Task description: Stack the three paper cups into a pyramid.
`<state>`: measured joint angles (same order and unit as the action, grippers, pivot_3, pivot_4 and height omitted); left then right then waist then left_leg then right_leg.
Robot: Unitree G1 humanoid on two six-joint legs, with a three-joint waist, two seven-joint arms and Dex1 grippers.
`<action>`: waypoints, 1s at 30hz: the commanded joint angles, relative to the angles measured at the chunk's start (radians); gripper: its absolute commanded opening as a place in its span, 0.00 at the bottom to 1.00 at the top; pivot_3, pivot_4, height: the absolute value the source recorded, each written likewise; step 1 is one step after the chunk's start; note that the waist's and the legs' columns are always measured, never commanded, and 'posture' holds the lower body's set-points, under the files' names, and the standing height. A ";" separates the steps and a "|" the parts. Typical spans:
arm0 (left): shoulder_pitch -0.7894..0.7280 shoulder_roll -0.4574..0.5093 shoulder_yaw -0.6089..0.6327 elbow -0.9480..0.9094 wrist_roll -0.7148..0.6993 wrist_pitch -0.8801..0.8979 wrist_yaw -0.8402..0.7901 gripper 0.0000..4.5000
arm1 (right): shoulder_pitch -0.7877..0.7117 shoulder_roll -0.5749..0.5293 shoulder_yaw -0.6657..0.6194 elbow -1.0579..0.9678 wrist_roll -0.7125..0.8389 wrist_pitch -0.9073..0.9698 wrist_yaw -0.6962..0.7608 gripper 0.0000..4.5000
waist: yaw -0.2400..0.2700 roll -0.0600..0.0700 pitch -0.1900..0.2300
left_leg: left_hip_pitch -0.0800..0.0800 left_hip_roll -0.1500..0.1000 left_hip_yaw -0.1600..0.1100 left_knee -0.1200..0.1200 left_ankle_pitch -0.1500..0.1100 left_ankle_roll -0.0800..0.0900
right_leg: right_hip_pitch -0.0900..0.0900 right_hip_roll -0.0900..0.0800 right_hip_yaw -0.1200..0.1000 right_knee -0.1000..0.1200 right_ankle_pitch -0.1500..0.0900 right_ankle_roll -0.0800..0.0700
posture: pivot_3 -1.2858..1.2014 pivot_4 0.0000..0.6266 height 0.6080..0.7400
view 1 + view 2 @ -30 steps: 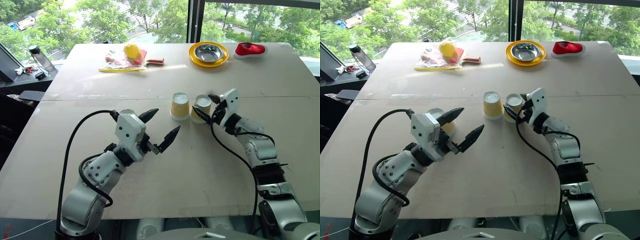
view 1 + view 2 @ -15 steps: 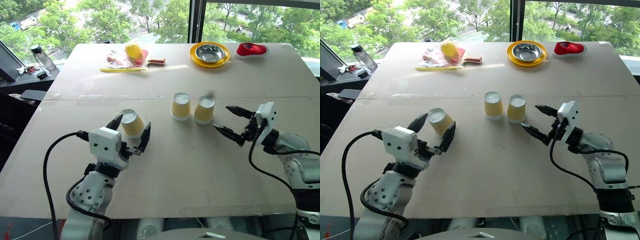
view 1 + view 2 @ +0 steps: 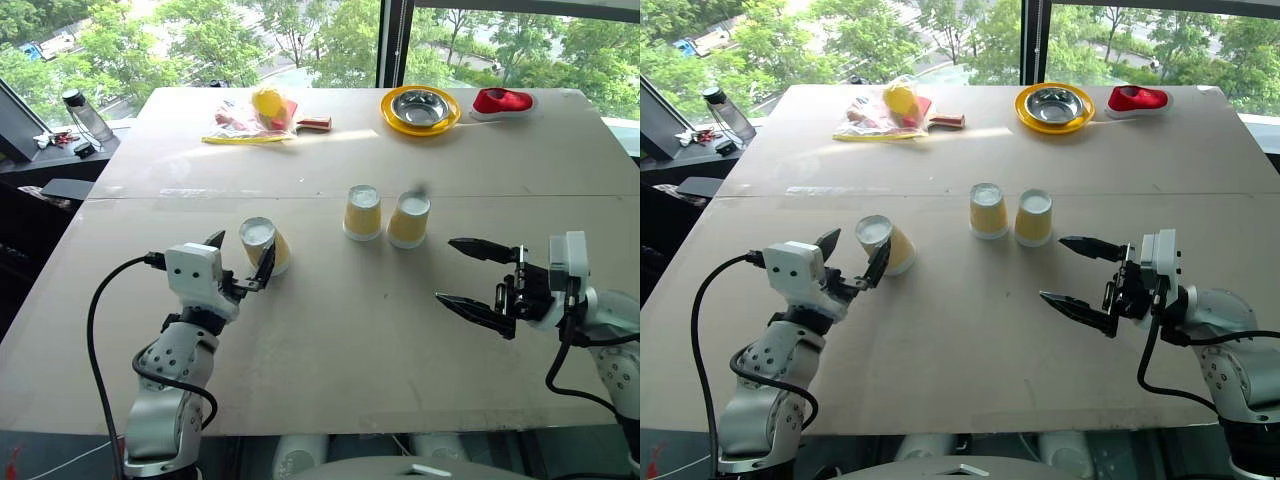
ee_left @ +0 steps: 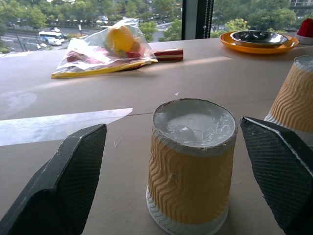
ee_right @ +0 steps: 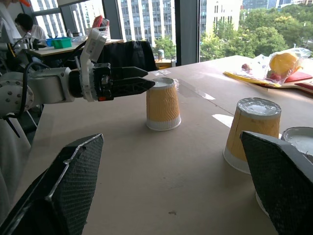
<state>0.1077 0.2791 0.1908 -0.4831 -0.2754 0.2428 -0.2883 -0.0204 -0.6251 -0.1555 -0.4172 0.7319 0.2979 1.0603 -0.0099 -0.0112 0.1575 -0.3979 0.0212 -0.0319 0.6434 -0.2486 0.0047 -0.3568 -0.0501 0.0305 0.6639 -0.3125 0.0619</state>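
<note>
Left gripper (image 3: 243,268), fingers spread, straddles one upturned cup (image 3: 264,245), partly hiding it; right gripper (image 3: 478,281) hangs open near the cup pair (image 3: 385,216).

3 upturned paper cups (image 5: 163,105) stand on the table (image 5: 146,166), the left gripper (image 5: 128,82) straddling the leftmost.
</note>
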 commanded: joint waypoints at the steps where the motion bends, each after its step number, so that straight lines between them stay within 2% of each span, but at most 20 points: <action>1: -0.053 0.016 -0.014 0.067 0.018 -0.031 -0.021 1.00 | 0.000 -0.008 -0.025 -0.063 0.024 0.007 -0.023 0.98 | 0.001 0.000 0.000 | 0.000 0.000 -0.001 0.000 0.000 0.000 | 0.000 0.000 -0.001 0.000 0.000 0.000 | 0.52 0.24 1.00; 6: -0.139 0.023 -0.026 0.193 0.052 -0.085 -0.035 1.00 | 0.014 -0.005 -0.025 -0.081 0.029 0.012 -0.038 0.98 | 0.000 -0.001 0.000 | 0.000 -0.001 -0.001 0.000 0.000 0.000 | 0.000 0.000 -0.002 0.000 0.000 0.000 | 0.52 0.24 1.00; 12: -0.161 0.024 -0.041 0.241 0.064 -0.129 -0.059 1.00 | 0.035 -0.003 -0.037 -0.085 0.039 0.006 -0.042 0.98 | 0.000 -0.001 0.000 | -0.001 0.000 -0.001 0.000 0.000 0.000 | 0.000 0.000 -0.002 0.000 0.000 0.000 | 0.52 0.24 1.00; 15: -0.161 0.026 -0.036 0.251 0.065 -0.147 -0.064 0.82 | 0.051 -0.006 -0.048 -0.081 0.046 -0.004 -0.026 1.00 | 0.001 -0.001 0.000 | 0.000 0.000 -0.002 0.000 0.000 0.000 | 0.000 0.000 -0.002 0.000 0.000 0.000 | 0.52 0.24 1.00; 16: -0.160 0.028 -0.034 0.252 0.063 -0.150 -0.066 0.69 | 0.055 -0.005 -0.051 -0.081 0.050 -0.007 -0.023 1.00 | 0.000 -0.001 0.000 | -0.001 0.000 -0.002 0.000 0.000 0.000 | 0.000 0.000 -0.002 0.000 0.000 0.000 | 0.52 0.24 1.00; 18: -0.157 0.030 -0.032 0.255 0.058 -0.152 -0.072 0.55 | 0.060 -0.004 -0.055 -0.082 0.058 -0.009 -0.017 1.00 | 0.000 -0.001 0.000 | 0.000 0.000 -0.002 0.000 0.000 0.000 | 0.000 0.000 -0.002 0.000 0.000 0.000 | 0.52 0.24 1.00; 24: -0.193 0.058 -0.012 0.262 0.038 -0.142 -0.090 0.55 | 0.063 -0.004 -0.055 -0.077 0.067 -0.016 -0.003 1.00 | 0.001 -0.001 0.000 | 0.000 0.000 -0.002 0.000 0.000 0.000 | 0.000 0.000 -0.002 0.000 0.000 0.000 | 0.52 0.24 1.00; 30: -0.381 0.143 -0.030 0.264 -0.108 -0.053 -0.266 0.55 | 0.053 -0.020 -0.098 -0.061 0.091 -0.007 -0.004 1.00 | 0.009 -0.001 0.000 | -0.001 0.000 -0.003 0.001 0.000 0.000 | 0.001 0.000 -0.004 0.000 0.000 0.000 | 0.52 0.24 1.00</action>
<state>-0.2402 0.4073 0.1567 -0.1899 -0.3357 0.1792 -0.5039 0.0391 -0.6337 -0.2169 -0.4604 0.8003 0.3011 1.0524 -0.0006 -0.0120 0.1577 -0.3991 0.0204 -0.0346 0.6453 -0.2485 0.0045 -0.3558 -0.0503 0.0266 0.6643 -0.3124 0.0620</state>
